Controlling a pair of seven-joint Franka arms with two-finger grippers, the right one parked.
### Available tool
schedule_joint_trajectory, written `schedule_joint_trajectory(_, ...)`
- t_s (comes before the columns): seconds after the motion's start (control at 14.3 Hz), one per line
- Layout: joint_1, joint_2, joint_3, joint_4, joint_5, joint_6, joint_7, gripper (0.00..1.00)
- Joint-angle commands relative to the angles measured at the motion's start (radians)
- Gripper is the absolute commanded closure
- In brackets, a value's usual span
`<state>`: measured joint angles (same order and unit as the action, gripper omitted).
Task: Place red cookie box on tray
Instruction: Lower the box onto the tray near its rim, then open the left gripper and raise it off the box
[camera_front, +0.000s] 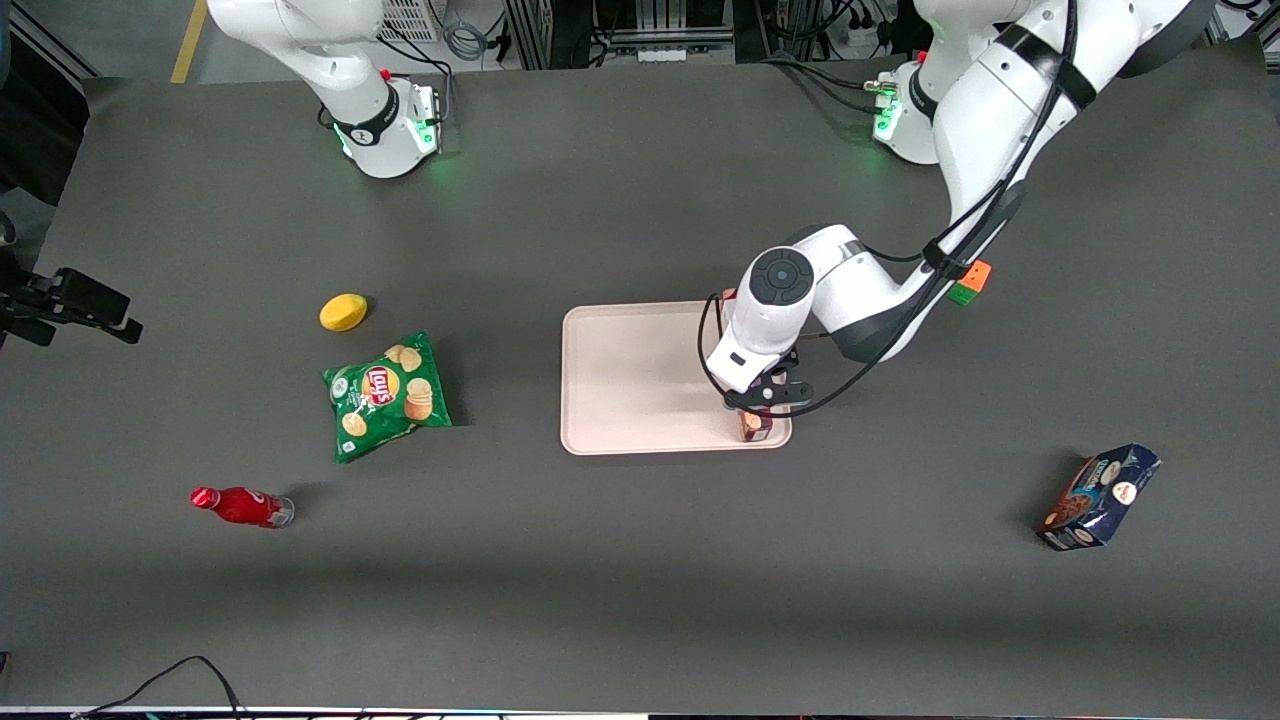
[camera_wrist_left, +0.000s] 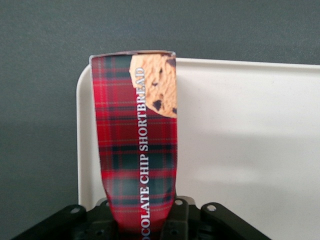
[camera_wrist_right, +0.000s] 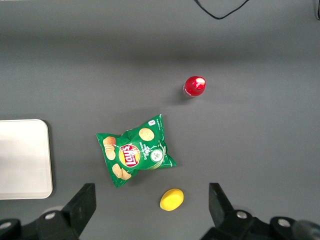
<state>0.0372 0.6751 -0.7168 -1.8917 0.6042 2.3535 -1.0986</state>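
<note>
The red cookie box (camera_wrist_left: 136, 150) is a slim red tartan carton printed with a cookie and "CHOCOLATE CHIP SHORTBREAD". My left gripper (camera_wrist_left: 145, 222) is shut around the middle of it. The box hangs over the pale pink tray (camera_wrist_left: 240, 150), close to a tray corner. In the front view only a small bit of the box (camera_front: 755, 426) shows on each side of the gripper (camera_front: 765, 400), one over the tray (camera_front: 630, 380) at its near corner toward the working arm's end and one by the tray's far edge. The rest of the box is hidden by the arm.
A dark blue cookie package (camera_front: 1098, 497) lies toward the working arm's end of the table. A green chip bag (camera_front: 387, 394), a yellow lemon-like object (camera_front: 343, 312) and a red bottle (camera_front: 240, 506) lie toward the parked arm's end. A small orange and green block (camera_front: 970, 282) sits by the working arm.
</note>
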Motion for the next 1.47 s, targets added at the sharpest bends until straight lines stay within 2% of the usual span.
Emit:
schedule_joint_trajectory(0.0,-0.017,0.008,-0.003,0.009,0.025,0.004,-0.030,0.62)
schedule_joint_trajectory(0.07,-0.017,0.008,-0.003,0.008,0.025,0.004,-0.030,0.60)
schedule_joint_trajectory(0.21,-0.017,0.008,-0.004,0.006,0.026,0.004,-0.030,0.42)
schedule_joint_trajectory(0.28,-0.017,0.009,-0.004,0.006,0.029,0.003,-0.030,0.21)
schedule_joint_trajectory(0.35,-0.016,0.015,-0.004,0.009,0.031,0.003,-0.029,0.07)
schedule_joint_trajectory(0.42,-0.016,0.015,-0.003,0.011,0.029,0.004,-0.023,0.00)
schedule_joint_trajectory(0.91,-0.002,0.002,-0.012,0.048,0.029,-0.022,-0.011,0.00)
schedule_joint_trajectory(1.19,0.001,-0.133,-0.082,0.135,0.003,-0.279,0.115,0.00)
schedule_joint_trajectory(1.4,0.001,-0.222,-0.107,0.331,-0.153,-0.558,0.268,0.00)
